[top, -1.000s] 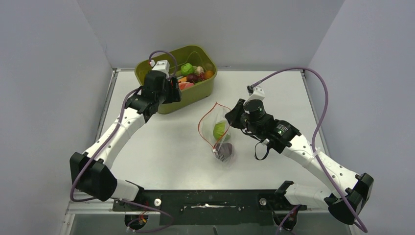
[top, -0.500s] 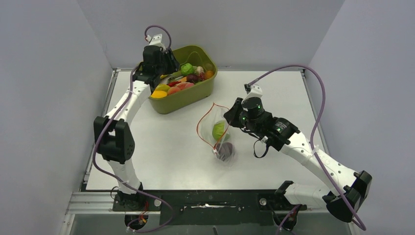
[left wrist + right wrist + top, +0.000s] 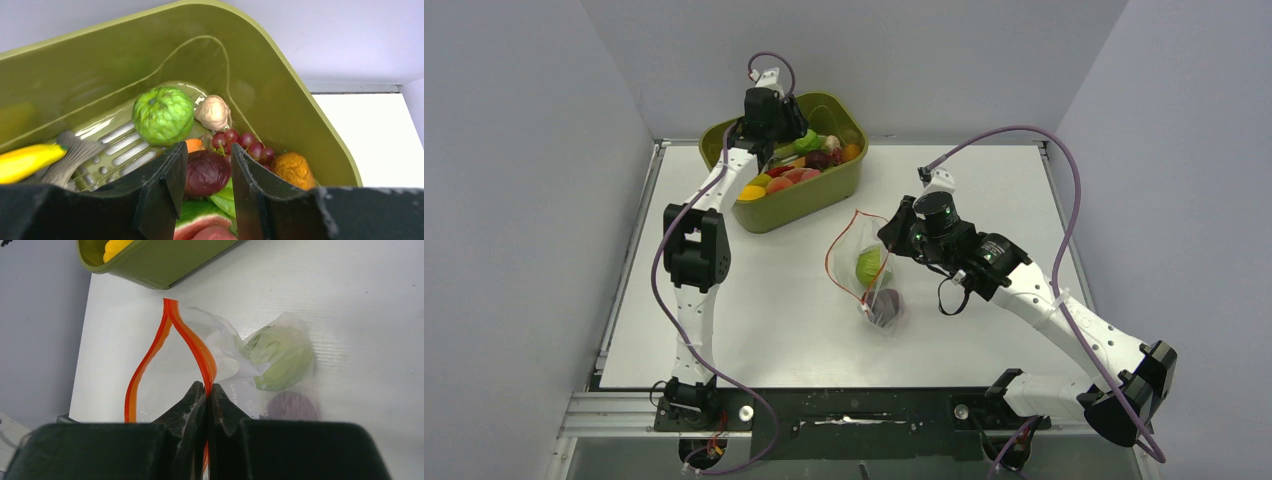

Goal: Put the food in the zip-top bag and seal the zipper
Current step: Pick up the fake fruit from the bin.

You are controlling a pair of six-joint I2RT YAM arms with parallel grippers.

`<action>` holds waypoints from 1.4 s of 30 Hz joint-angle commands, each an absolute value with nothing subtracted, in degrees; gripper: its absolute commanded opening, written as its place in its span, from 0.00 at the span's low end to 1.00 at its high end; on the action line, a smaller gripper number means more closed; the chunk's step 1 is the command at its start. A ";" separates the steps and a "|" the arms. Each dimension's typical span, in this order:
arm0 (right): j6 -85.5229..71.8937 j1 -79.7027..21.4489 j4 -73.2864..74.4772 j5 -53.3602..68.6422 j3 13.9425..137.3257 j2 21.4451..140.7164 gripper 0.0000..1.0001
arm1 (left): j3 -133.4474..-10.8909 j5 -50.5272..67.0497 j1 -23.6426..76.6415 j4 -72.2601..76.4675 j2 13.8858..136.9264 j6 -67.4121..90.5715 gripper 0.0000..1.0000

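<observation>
The clear zip-top bag (image 3: pixel 872 268) lies mid-table with its mouth held open. Inside it are a green food piece (image 3: pixel 280 357) and a purple one (image 3: pixel 291 406). My right gripper (image 3: pixel 206 388) is shut on the near side of the red-orange zipper (image 3: pixel 192 342), and it shows in the top view (image 3: pixel 890 238). My left gripper (image 3: pixel 206 175) is open over the olive tub (image 3: pixel 836 180), its jaws on either side of a dark purple food piece (image 3: pixel 206 172) without touching it. More food lies there: a green bumpy fruit (image 3: pixel 163 114), garlic (image 3: pixel 213 112), red grapes (image 3: pixel 242 142), an orange piece (image 3: pixel 294 169), a yellow piece (image 3: pixel 25 161).
The tub stands at the back left of the white table (image 3: pixel 754 310), against the back wall. A watermelon slice (image 3: pixel 205 225) lies below the left jaws. The right arm's purple cable (image 3: pixel 1064 180) loops over the table's right side.
My left arm has stretched out and swung from the tub's front left to above its back, over the food. My right gripper has kept its hold on the zipper, nearly still.
</observation>
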State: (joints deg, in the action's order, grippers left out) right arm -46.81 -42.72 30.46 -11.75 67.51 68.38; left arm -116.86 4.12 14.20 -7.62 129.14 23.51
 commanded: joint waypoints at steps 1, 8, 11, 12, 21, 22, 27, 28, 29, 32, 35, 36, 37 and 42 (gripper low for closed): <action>-45.89 -42.15 27.74 -11.17 70.75 68.76 0.00 | -125.04 7.24 14.24 -7.32 133.64 24.06 0.36; -45.75 -41.55 27.21 -10.76 70.30 69.24 0.00 | -127.25 13.05 14.70 -2.10 138.71 26.19 0.33; -45.40 -41.30 27.58 -10.48 70.72 69.56 0.00 | -129.68 13.44 14.84 -2.77 141.02 26.70 0.33; -45.24 -41.22 27.66 -10.46 70.89 69.60 0.00 | -130.25 13.73 14.85 -2.74 141.67 26.94 0.33; -44.96 -40.61 28.05 -10.20 70.91 69.53 0.00 | -130.95 13.66 15.42 -0.65 144.33 26.37 0.32; -44.86 -40.53 28.04 -10.24 70.92 69.48 0.00 | -130.96 13.44 15.41 -0.40 144.47 26.31 0.32; -44.65 -40.43 28.38 -10.38 71.28 69.26 0.00 | -130.96 13.01 15.58 0.84 145.29 26.08 0.31; -44.77 -40.36 28.54 -10.37 71.28 69.18 0.00 | -131.03 12.76 15.57 0.92 145.50 25.95 0.31; -44.74 -40.33 28.75 -10.42 71.35 69.05 0.00 | -131.04 12.47 15.64 0.95 145.61 25.93 0.30; -44.61 -40.32 29.38 -10.84 71.45 68.59 0.00 | -131.04 12.42 15.70 1.65 145.69 25.88 0.28; -44.39 -40.09 29.96 -11.05 71.78 68.38 0.00 | -130.96 12.42 15.97 2.15 145.72 25.46 0.27; -44.31 -40.08 30.23 -11.18 71.95 68.31 0.00 | -130.96 12.37 15.97 2.07 145.68 25.34 0.26; -44.38 -40.00 30.53 -11.47 72.16 68.29 0.00 | -130.81 12.14 15.95 1.96 145.49 25.27 0.27; -44.93 -39.99 31.11 -12.49 71.90 67.16 0.00 | -129.48 11.86 16.01 4.18 144.76 25.31 0.11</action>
